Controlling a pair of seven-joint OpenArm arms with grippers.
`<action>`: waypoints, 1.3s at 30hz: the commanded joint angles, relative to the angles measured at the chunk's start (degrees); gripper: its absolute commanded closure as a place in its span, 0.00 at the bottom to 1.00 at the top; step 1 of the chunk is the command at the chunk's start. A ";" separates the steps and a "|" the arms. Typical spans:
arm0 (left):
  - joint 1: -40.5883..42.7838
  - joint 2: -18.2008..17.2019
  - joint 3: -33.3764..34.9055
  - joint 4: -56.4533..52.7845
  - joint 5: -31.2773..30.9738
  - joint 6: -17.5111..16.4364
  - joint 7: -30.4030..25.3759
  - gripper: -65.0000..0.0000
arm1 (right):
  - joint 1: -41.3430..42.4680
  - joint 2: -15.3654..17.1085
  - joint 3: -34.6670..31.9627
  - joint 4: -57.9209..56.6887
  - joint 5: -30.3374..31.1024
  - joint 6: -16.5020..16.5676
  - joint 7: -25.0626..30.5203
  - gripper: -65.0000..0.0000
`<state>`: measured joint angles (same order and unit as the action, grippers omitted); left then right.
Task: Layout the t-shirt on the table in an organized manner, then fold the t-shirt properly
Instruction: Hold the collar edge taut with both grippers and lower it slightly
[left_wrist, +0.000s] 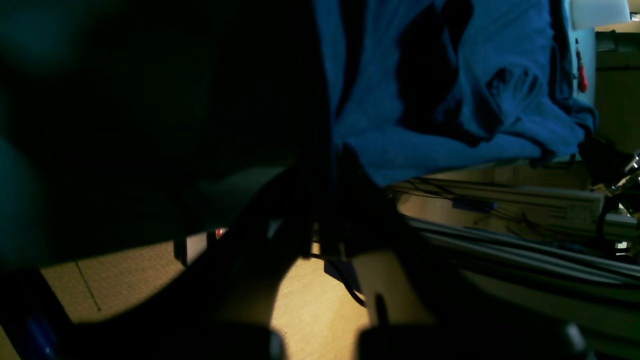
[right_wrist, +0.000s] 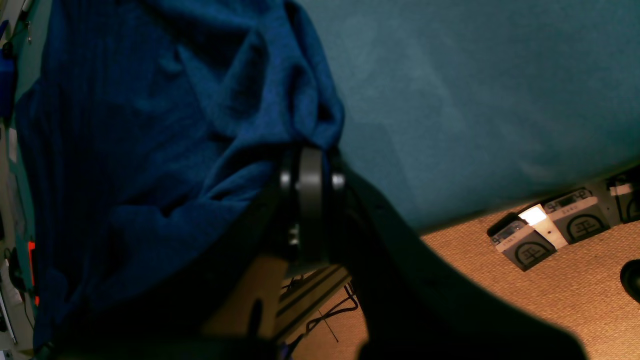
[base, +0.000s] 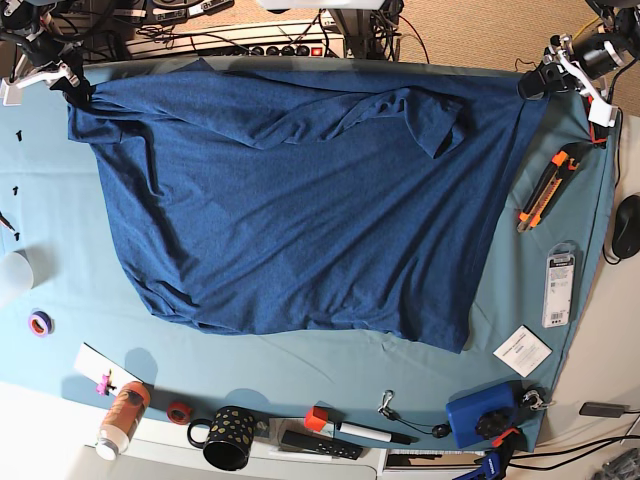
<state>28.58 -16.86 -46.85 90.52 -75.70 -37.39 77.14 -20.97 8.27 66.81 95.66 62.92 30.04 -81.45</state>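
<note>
The dark blue t-shirt lies spread over most of the table, stretched along the far edge, with wrinkles and a folded-over flap near the far right. My right gripper is shut on the shirt's far left corner. In the right wrist view the fingers pinch bunched blue fabric at the edge of the teal table. My left gripper is shut on the far right corner. The left wrist view is mostly dark, with the shirt draped at the table edge.
An orange utility knife, a white package and a card lie on the right. Along the near edge sit a blue device, marker, spotted mug, bottle and tape rolls.
</note>
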 joint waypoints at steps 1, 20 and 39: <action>0.17 -1.25 -0.59 0.83 -1.07 -0.24 -0.98 1.00 | -0.28 1.27 0.81 1.11 0.98 0.20 1.45 1.00; -10.71 -1.36 -0.55 0.83 -1.07 -1.49 -2.45 1.00 | 11.93 1.27 0.48 1.11 7.67 2.36 1.45 1.00; -16.68 -6.03 -0.52 0.83 -1.05 -1.53 -3.67 1.00 | 16.22 1.22 -12.00 1.11 -7.45 2.14 8.07 1.00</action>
<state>17.26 -18.13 -46.52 89.08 -72.25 -31.66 84.60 -5.39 8.38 54.59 95.68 54.15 32.16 -75.16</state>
